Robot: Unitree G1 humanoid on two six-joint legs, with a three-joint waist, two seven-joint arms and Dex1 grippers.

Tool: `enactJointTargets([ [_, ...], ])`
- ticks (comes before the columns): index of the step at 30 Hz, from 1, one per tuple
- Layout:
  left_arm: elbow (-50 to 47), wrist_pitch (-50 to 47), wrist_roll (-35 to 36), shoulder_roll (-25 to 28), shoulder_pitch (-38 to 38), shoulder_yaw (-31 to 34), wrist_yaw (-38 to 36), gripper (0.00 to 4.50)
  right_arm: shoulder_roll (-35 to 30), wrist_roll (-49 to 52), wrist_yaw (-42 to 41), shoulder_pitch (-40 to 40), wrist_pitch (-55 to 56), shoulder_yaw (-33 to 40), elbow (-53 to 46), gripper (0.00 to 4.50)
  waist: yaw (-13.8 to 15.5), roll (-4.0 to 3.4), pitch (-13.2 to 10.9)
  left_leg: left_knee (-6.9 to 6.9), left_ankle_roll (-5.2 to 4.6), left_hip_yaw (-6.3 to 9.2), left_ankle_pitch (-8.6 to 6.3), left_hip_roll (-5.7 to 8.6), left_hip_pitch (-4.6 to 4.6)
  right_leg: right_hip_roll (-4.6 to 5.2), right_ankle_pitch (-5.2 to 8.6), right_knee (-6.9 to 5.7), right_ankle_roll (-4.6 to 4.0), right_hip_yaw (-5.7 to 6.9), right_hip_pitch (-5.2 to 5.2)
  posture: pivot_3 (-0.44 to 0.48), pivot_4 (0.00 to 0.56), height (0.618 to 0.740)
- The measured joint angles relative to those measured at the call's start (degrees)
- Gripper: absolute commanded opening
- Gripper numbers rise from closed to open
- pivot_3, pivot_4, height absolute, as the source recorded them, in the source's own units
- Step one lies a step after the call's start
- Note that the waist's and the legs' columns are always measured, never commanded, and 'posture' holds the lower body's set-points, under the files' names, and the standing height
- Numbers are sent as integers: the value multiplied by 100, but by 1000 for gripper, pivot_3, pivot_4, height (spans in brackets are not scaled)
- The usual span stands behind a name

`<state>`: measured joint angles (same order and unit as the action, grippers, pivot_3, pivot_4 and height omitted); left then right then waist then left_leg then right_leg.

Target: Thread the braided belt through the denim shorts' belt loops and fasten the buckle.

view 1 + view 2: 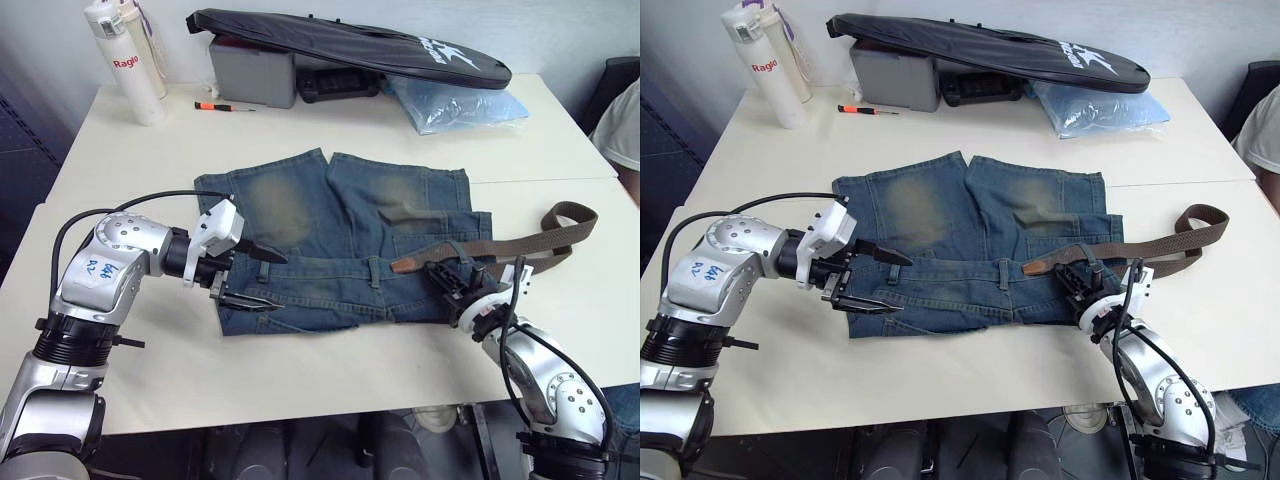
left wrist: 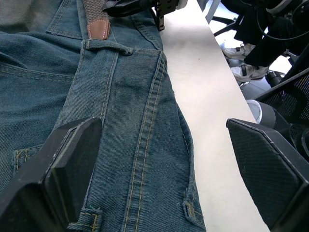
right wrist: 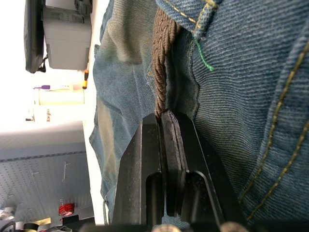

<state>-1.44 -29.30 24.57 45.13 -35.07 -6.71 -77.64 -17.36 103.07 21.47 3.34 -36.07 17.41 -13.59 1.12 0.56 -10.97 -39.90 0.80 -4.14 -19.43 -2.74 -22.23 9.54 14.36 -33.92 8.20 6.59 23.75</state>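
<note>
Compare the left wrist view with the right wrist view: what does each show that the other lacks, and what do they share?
Left wrist view alone: the left end effector open over the waistband, the belt's tan leather tip lying just short of a belt loop, and bare table beside the denim.

Right wrist view alone: a close view of the right end effector shut on the braided belt, which runs under a fold of denim, plus a grey box and a white bottle far off.

Both: the denim shorts, the belt and the right end effector.
</note>
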Motion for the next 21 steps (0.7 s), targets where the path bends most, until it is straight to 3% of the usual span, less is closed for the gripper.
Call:
enactJointTargets([
  [10,11,48,-1,0,-3,-7,-7,4500,34,642,146,-283,-1,-163,-966,33,2,-11,-7,5,0,-2,0,0,-1,0,0,2,0,-1,3,0,150,740],
  [21,14,50,-2,2,-22,-11,-66,4500,440,440,-206,-441,175,-500,-929,33,-1,-13,-8,7,0,-3,0,0,-1,-1,0,2,0,-3,5,0,150,740],
])
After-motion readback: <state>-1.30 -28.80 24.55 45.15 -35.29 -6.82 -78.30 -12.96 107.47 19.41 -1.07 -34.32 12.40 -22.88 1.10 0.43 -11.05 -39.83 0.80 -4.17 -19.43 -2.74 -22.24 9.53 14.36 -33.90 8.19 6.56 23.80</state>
